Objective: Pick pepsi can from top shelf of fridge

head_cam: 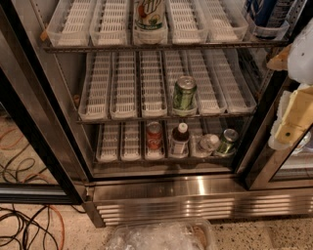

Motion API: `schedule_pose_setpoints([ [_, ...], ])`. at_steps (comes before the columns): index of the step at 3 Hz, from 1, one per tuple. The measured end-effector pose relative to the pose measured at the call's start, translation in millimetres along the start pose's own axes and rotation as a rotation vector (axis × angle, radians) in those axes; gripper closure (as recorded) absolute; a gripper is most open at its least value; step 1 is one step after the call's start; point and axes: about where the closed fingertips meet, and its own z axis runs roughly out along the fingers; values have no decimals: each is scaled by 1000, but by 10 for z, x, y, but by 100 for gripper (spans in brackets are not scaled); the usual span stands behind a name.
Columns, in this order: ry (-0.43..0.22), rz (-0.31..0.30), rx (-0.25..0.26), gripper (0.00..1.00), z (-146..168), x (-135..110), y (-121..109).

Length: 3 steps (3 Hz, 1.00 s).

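- Pale white and yellowish, the pincer (pixel 292 113) hangs at the right edge of the view. It is in front of the dark door frame and level with the middle rack. It is spread fully open.
- Up and a little to the left of it, and deeper in, stands the blue aluminium pepsi can (pixel 266 12). I judge the coming reach must rise and go inward past the frame.
- That can sits in the rightmost white slotted plastic lane tray of the top shelf (pixel 161 46). This is the highest wire rack in view of the large stainless-steel fridge (pixel 195 195) with glass doors.
- Its long axis stands upright, so a grip from the side around the body looks the natural one to me.
- Only the lower body shows, dark blue with pale markings. The upper edge of the view cuts it off, so lid and logo are hidden. Whether a second blue can stands just beside it I cannot tell.
- Well apart on the same shelf, in a middle lane, stands a white can with green and red print (pixel 149 14).
- Lower down, a green can (pixel 184 93) stands upright on the middle rack. A small red can (pixel 154 135) and a dark bottle with a white cap (pixel 180 139) stand on the lowest rack.
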Motion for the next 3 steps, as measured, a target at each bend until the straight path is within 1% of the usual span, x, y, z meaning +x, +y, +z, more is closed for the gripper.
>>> schedule_pose_setpoints([
  [1,0,0,0,0,0,0,0],
  [2,-25,1,8,0,-22,2,-8],
  [3,-120,11,2,0,16,-111,-4],
])
